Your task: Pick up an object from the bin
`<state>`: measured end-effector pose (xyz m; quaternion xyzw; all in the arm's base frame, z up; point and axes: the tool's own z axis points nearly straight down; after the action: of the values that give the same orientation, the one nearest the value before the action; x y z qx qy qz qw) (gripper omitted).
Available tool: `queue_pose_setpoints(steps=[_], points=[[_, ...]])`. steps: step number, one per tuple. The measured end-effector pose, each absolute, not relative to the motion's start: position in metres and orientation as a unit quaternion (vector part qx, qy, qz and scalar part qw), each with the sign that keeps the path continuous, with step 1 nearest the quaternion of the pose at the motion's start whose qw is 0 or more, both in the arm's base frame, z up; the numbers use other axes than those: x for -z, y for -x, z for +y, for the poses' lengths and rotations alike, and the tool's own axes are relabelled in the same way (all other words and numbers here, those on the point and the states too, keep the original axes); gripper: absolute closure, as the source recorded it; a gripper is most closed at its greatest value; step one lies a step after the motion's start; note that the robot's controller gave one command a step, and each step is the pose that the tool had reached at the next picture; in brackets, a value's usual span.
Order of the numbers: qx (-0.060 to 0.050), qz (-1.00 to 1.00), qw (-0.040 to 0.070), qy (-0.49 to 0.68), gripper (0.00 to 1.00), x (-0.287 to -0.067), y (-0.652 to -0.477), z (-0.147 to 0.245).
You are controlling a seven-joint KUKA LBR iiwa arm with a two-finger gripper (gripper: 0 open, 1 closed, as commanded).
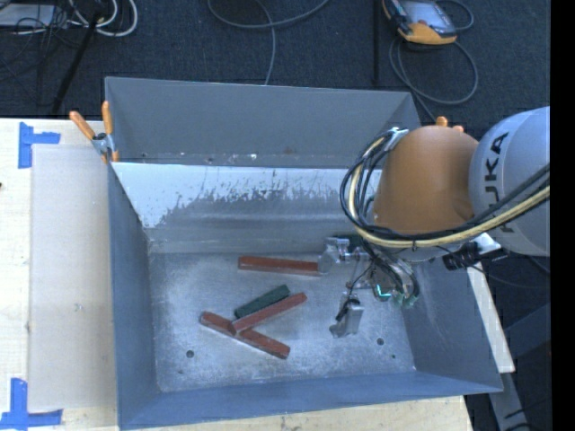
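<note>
the end effector [341, 285] hangs low at the right of the bin [162, 268], fingers spread apart with nothing between them. a red-brown bar [277, 263] lies just beside its far finger; a green bar [262, 301] and two more red-brown ones lie heaped to the left.

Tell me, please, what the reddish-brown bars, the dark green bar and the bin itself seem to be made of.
Reddish-brown bars: probably painted wood or plastic; even matte colour and straight, rigid edges. Dark green bar: likely the same, differing in colour alone. Bin: grey sheet metal, with a dull sheen and pale scuffs and scratches on its back wall.
</note>
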<state>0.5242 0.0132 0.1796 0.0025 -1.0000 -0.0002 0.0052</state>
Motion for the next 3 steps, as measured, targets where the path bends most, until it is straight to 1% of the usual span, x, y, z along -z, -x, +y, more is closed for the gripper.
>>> queue_pose_setpoints(steps=[1, 2, 3], points=[[0.001, -1.0, -0.003, 0.0, 0.0, -0.069, -0.567, 0.044], [0.0, -1.0, -0.004, 0.001, 1.0, -0.073, -0.568, 0.043], [0.001, -0.995, -0.005, -0.096, 1.0, -0.215, -0.57, 0.11]])
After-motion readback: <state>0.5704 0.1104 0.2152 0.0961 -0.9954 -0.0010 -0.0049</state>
